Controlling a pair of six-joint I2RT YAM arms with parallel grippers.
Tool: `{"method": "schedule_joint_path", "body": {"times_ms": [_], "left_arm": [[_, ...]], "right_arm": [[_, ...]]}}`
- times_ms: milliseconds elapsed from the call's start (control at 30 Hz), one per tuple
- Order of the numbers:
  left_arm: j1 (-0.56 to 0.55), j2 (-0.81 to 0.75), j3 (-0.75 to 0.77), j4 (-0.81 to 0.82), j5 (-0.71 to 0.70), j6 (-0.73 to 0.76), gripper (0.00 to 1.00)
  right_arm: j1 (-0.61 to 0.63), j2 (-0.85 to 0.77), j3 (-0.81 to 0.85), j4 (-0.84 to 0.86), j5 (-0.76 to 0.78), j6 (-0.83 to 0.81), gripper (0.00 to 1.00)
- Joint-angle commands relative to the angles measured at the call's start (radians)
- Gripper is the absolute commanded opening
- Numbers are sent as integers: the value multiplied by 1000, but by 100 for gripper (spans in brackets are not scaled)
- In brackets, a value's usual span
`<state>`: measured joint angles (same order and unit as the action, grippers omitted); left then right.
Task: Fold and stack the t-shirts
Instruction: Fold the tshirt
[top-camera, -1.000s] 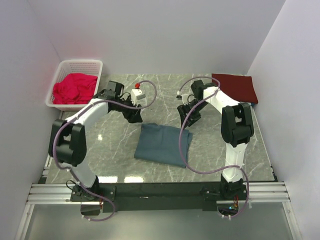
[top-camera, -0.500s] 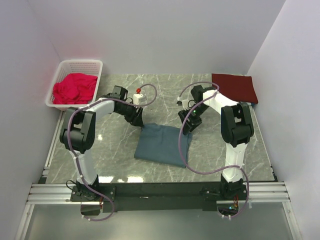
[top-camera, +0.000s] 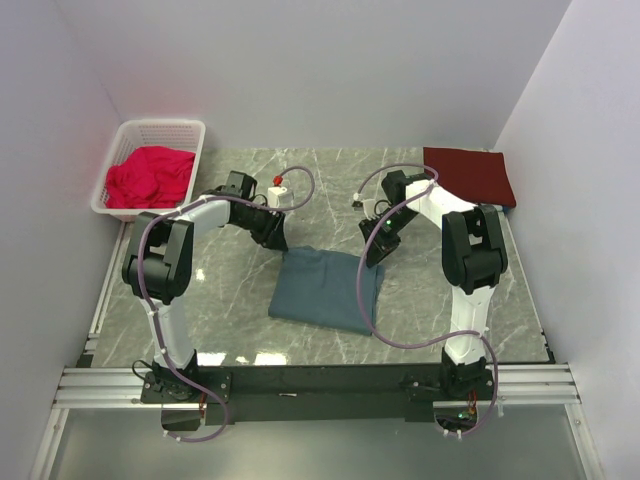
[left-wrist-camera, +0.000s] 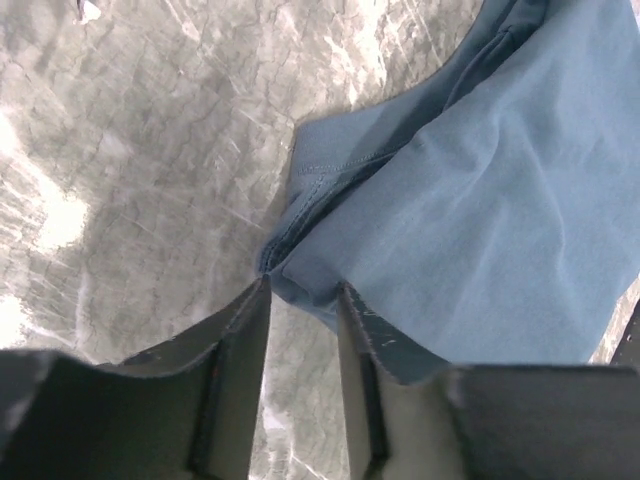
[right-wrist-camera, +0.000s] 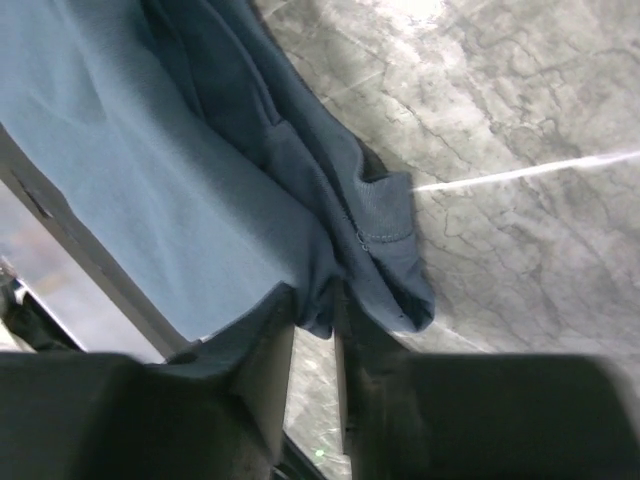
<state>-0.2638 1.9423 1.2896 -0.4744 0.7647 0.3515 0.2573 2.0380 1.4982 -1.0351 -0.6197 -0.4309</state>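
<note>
Slate blue-grey t-shirt (top-camera: 325, 290) lies folded into a rough rectangle in the middle of the marbled tabletop (top-camera: 230, 300), a little nearer the arm bases than the far wall. The two arms meet it at its far edge. The left tool (left-wrist-camera: 303, 292) sits at the far-left corner. Its fingers are a narrow gap apart with the stitched corner fold between their tips, and I cannot tell whether the pads actually press it. The right tool (right-wrist-camera: 315, 300) is at the far-right corner with its fingers drawn close together, pinching a bunched layer of the cloth. A second ago both tools were just beyond that edge and the left arm's elbow reached out to the left. The elbow has since tucked in, and both tools have come onto the corners, barely shifting in the last half second. The wrist cameras show the hem seams and the stacked layers at each corner, which the overhead view flattens. Only the overhead view shows the maroon t-shirt (top-camera: 475, 172), folded flat at the far-right corner, and the white basket (top-camera: 160, 126) at far left holding a heap of red cloth (top-camera: 150, 175).
</note>
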Motion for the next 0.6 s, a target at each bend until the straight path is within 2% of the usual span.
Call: {"method": "schedule_joint_path", "body": {"times_ms": [0,67,133,300,367,400,433,500,533,567], "left_arm": [[-8,4,45,5,53,3,36],[-14,6,48,-4,61,10,30],[-17,10,51,-15,71,17,24],[-20,9,73,-40,93,20,1],[-18,-3,70,-32,81,7,1],[-18,-17,66,-18,52,4,1],[-18,-25,62,-9,38,-11,6],[-18,-42,47,12,15,-14,21],[-18,-43,39,23,1,-22,33],[-20,-43,31,28,-5,-25,37]], "right_arm": [[3,-16,22,-20,-31,-8,22],[3,-25,13,-19,-29,-9,9],[3,-41,5,-19,-22,-8,2],[3,-91,-6,-39,-21,-6,0],[0,-119,-16,-46,-15,-9,0],[0,-127,-21,-46,-11,-9,0],[-1,-133,-29,-48,-6,-11,0],[-3,-134,-35,-43,-5,-11,0],[-1,-131,-36,-40,-6,-6,0],[-1,-119,-35,-36,-11,-3,0]]}}
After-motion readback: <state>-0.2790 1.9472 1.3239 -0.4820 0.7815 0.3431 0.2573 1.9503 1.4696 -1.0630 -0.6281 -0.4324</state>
